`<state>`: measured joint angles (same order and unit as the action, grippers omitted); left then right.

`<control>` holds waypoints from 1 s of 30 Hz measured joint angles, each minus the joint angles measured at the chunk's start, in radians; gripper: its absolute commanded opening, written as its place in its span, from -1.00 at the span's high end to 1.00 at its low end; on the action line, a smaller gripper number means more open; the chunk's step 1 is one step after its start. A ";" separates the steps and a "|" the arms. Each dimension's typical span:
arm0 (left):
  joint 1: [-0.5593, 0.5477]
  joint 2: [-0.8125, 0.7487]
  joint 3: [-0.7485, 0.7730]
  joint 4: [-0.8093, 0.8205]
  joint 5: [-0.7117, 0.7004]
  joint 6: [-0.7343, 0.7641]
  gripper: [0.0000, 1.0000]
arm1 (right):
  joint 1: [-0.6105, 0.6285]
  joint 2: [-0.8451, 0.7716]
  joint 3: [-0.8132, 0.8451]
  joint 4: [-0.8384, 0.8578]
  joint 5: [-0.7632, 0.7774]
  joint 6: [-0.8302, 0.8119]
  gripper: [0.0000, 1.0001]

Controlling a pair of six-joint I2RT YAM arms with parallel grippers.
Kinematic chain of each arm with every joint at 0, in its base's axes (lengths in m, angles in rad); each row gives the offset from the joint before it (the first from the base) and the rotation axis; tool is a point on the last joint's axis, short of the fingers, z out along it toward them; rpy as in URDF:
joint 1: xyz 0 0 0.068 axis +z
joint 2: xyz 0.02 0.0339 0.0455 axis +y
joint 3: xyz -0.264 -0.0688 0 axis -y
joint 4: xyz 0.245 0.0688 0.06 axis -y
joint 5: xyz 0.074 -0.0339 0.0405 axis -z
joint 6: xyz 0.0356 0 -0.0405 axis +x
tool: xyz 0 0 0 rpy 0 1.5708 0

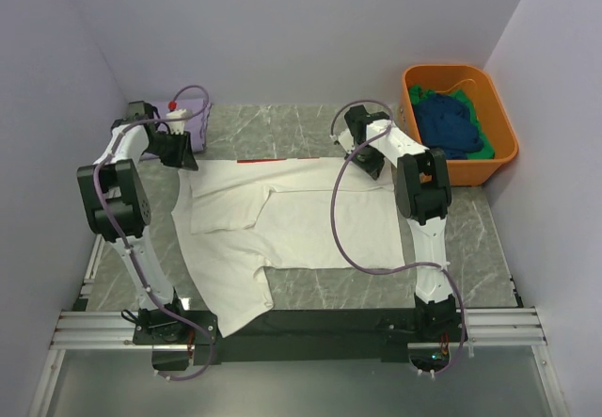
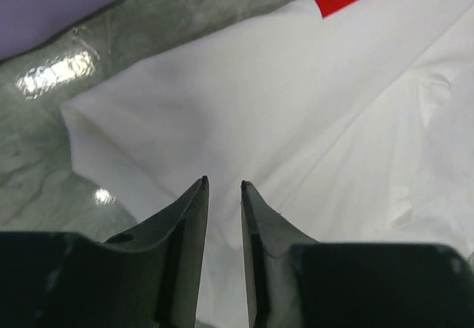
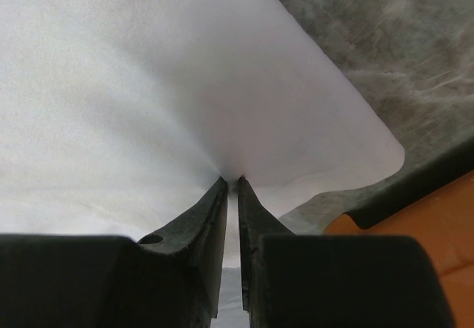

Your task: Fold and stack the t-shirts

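White t-shirt (image 1: 292, 219) — lay spread on the marble table (image 1: 310, 120), part-folded. My right gripper (image 3: 230, 182) was clamped on its far right corner. My left gripper (image 2: 224, 186) stood with fingers apart over the far left corner, holding nothing. Step, I judged: mid-fold. Next called for — a left pinch, both corners drawn away toward the far wall.

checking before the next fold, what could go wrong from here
1. The right tool pinches only a thin fold near a corner of the white t-shirt; it could slip out under a pull.
2. The left tool is open above the cloth, so a one-sided pull may skew the shirt.
3. The orange tub sits close beside the right tool; a wide swing might bump it.
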<state>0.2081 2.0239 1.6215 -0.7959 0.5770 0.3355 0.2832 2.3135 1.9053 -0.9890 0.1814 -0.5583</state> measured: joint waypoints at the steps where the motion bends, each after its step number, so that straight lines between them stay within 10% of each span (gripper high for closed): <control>1: -0.008 0.008 0.000 0.015 -0.002 -0.012 0.42 | 0.000 0.000 0.000 0.002 0.006 -0.003 0.66; 18: -0.027 0.362 0.412 0.084 -0.118 -0.089 0.27 | -0.003 0.116 0.189 0.002 0.102 -0.028 0.34; 22: -0.047 0.167 0.227 0.050 -0.079 0.005 0.15 | -0.003 0.101 0.181 0.004 0.079 -0.003 -0.04; 30: -0.402 -0.451 -0.295 0.061 -0.100 0.071 0.03 | -0.005 -0.154 0.037 -0.030 -0.060 0.077 -0.05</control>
<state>-0.1936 1.5734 1.3262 -0.7353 0.4774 0.4065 0.2787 2.1593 1.9427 -1.0187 0.1219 -0.4816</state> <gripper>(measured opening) 0.484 0.524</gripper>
